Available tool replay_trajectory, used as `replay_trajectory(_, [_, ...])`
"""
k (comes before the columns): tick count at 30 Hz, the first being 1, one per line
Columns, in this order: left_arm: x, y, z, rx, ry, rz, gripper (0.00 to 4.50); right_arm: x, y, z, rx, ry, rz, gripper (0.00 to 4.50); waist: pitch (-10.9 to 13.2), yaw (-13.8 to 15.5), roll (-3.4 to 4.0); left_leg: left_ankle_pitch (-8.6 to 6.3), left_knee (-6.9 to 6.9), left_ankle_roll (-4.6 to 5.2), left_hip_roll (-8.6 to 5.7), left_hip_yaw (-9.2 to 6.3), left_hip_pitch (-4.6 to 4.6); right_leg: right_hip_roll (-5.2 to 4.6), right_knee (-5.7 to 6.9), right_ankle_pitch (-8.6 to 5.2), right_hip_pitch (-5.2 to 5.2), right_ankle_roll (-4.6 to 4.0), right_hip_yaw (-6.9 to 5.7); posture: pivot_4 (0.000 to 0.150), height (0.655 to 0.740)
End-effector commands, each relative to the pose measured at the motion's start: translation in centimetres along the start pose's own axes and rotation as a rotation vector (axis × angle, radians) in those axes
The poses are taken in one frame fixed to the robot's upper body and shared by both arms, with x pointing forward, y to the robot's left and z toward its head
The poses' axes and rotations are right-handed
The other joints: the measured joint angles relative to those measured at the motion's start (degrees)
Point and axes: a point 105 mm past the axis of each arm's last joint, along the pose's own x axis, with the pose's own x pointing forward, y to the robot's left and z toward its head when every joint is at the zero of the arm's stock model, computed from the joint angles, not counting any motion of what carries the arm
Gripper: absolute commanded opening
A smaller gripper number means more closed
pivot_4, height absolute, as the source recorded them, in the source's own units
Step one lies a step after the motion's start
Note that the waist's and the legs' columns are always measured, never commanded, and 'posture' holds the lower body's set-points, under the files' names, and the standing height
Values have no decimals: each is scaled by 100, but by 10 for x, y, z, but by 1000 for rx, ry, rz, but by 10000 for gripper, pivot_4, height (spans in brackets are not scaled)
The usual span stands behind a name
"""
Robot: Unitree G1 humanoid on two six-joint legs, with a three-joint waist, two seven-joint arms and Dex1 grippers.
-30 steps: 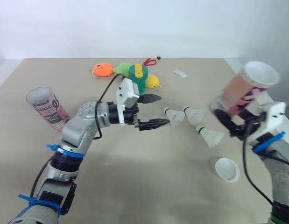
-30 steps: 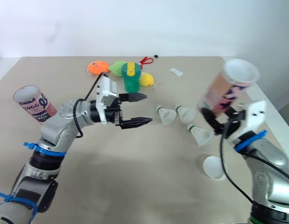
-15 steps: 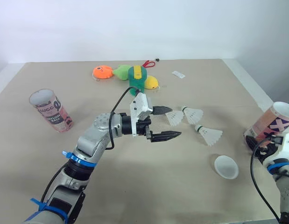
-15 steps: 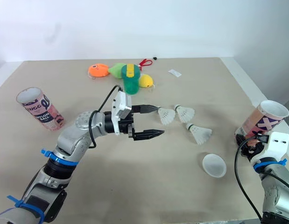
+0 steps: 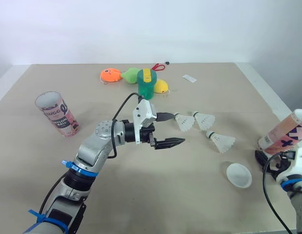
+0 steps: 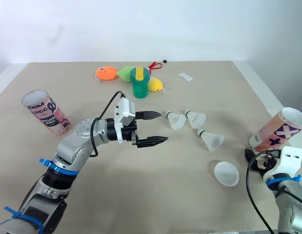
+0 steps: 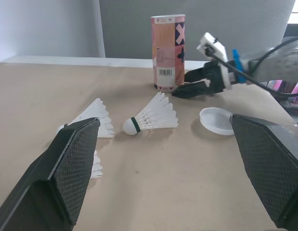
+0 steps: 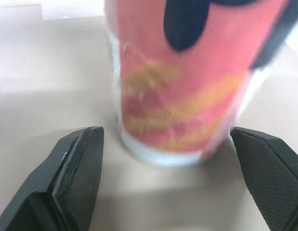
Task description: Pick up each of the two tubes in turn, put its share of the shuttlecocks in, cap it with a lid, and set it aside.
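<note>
Left eye view, left to right: left tube (image 5: 55,113) stands upright, uncapped, near the table (image 5: 141,195) edge. Left gripper (image 5: 176,129) is spread wide and holds nothing, its tips just beside the nearest of three shuttlecocks (image 5: 184,122) lying on their sides. Lid (image 5: 238,175) lies nearer the robot. Right tube (image 5: 286,136) stands at the far right edge, between the right gripper's (image 7: 180,84) parted fingers, with a gap on either side.

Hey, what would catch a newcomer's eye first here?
The left claw, wide open, hovers over the table just short of three white shuttlecocks. Near the right edge a pink tube stands inside the open right claw. Bright plush toys lie at the far side.
</note>
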Motion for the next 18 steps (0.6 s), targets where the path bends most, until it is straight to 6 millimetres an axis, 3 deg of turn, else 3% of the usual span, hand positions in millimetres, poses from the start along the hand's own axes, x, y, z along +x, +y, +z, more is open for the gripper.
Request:
replay_trajectory(1, [-3,3,6,35,-17,12,45000,-17,-4,25,3,-101,4,44840,0,0,0,0,0,0,0,0,0,0,0,0,0,0,0,1500,7400])
replay_trajectory(4, [-8,6,-1,35,11,37,45000,-32,-1,33,-4,-132,46,44840,0,-1,3,0,0,0,0,0,1,0,0,0,0,0,0,1500,7400])
replay_trajectory(7, [-16,12,-4,28,17,91,45000,-45,19,60,-22,-217,167,44840,2,-30,8,0,1,0,1,1,2,1,0,1,0,0,3,1500,7400])
replay_trajectory(11, [-42,28,-6,17,4,248,45000,-56,95,111,-56,-339,509,44840,4,-130,16,1,5,3,5,2,6,6,1,12,0,1,9,1500,7400])
replay_trajectory(13, [-72,35,-16,12,14,396,45000,-63,162,129,-120,-368,788,44840,4,-181,18,3,5,5,8,2,10,14,1,20,-1,-2,19,1500,7400])
replay_trajectory(15, [-96,36,-26,15,36,520,45000,-72,210,129,-215,-362,990,44840,8,-291,10,2,-4,6,9,-1,15,38,1,35,2,-11,66,1500,7400])
replay_trajectory(18, [-120,34,-29,21,9,693,45000,-75,242,118,-325,-333,1153,44840,23,-204,-31,3,-7,6,20,-36,33,62,1,34,-2,-26,46,1500,7400])
